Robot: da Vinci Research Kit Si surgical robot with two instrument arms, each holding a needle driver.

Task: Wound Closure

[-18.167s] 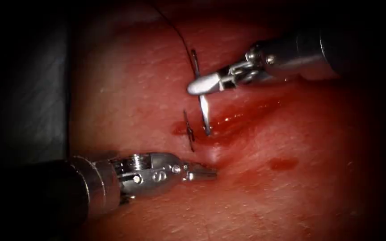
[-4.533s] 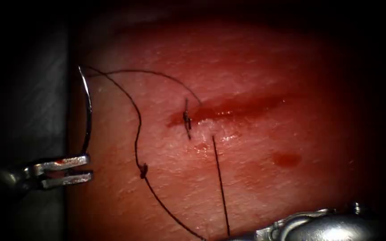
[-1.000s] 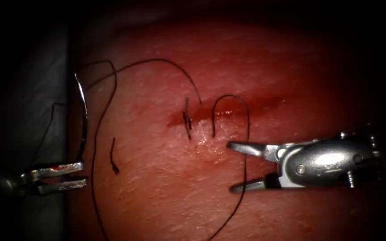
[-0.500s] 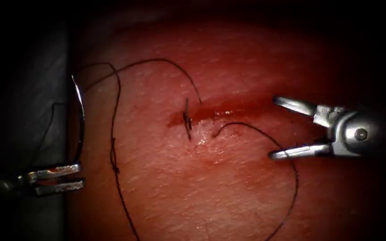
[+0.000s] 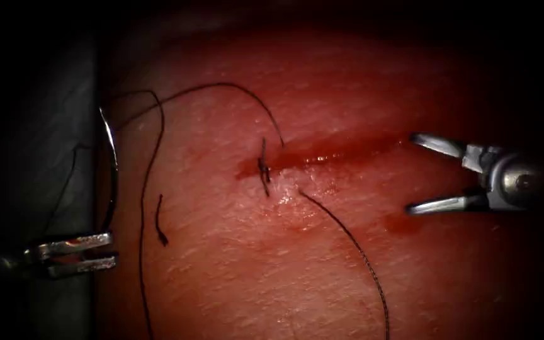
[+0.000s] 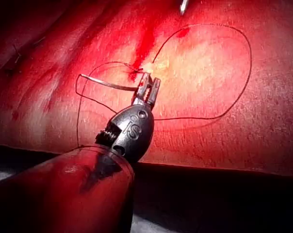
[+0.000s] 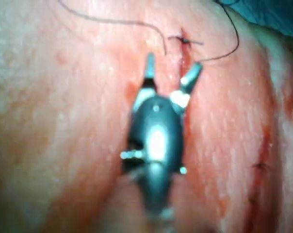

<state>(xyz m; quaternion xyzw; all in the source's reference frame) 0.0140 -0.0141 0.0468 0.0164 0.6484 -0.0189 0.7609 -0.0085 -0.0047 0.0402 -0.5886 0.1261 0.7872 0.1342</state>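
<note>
Tools number 2: left tool (image 5: 73,255) grips 1 needle (image 5: 111,165) off the tissue (image 5: 272,271), right tool (image 5: 426,173) gapes empty.

At far left, off the tissue's (image 5: 347,271) edge: left tool (image 5: 109,250), needle (image 5: 112,167) rising from it, clear of the tissue. Mid-field: cut (image 5: 322,151), knotted stitch (image 5: 263,167) across its left end. At right, over the cut's right end: right tool (image 5: 413,173). Thread (image 5: 354,242) trailing from stitch toward bottom.

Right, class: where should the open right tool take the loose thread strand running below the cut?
Probably take the thread mid-strand, from the right, jaws crossing it: it lies straight there, nearest the right tool, open and empty. The left tool holds the needle near one end, out of the tissue.
</note>
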